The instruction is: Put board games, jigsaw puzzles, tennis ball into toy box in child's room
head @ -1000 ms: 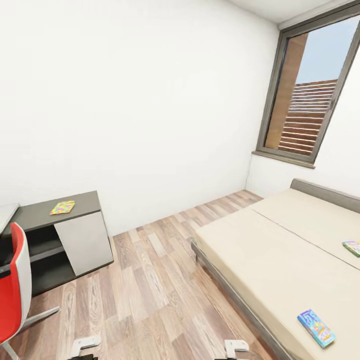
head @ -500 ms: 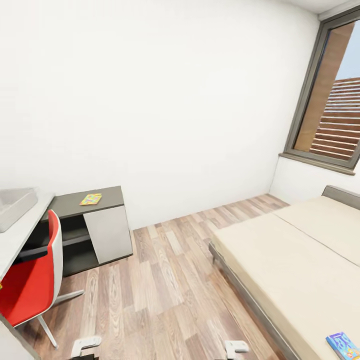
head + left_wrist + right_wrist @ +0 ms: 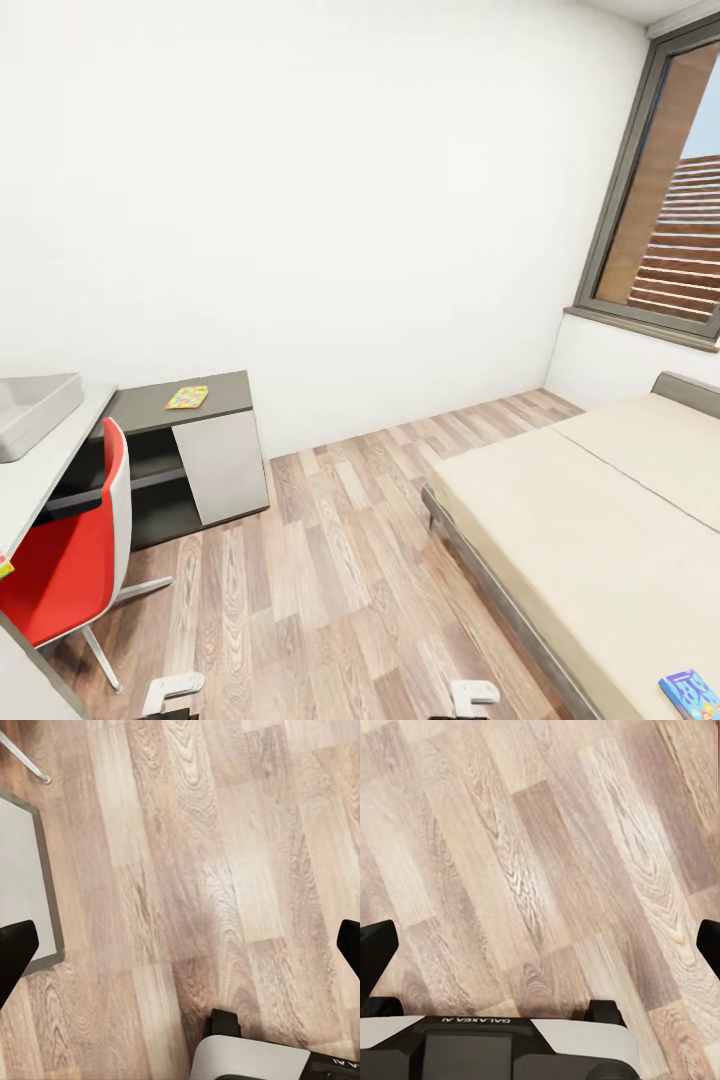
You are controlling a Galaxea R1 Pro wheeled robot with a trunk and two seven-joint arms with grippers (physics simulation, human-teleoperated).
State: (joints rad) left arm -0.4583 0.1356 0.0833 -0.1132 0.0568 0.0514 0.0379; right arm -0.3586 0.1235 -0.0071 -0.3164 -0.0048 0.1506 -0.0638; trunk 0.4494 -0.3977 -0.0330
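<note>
The toy box (image 3: 35,410), a pale grey tray, stands on the table (image 3: 45,480) at the left edge of the head view. A multicoloured jigsaw sheet (image 3: 187,397) lies on the dark-topped cabinet (image 3: 205,455) beside the table. A sliver of something colourful (image 3: 5,569) shows on the table's near part. One blue board game (image 3: 690,694) lies on the bed (image 3: 600,520) at the lower right corner. My left gripper (image 3: 180,949) and my right gripper (image 3: 540,945) both hang open over the wood floor, holding nothing. The tennis ball is out of view.
A red chair (image 3: 70,565) on a metal foot stands between the table and the cabinet. Plank floor (image 3: 330,580) runs between cabinet and bed. A tall dark-framed window (image 3: 665,220) fills the right wall.
The head camera has turned left. The toy box and table came into view, the green game on the bed left it, and the blue game now shows in the corner of the view.
</note>
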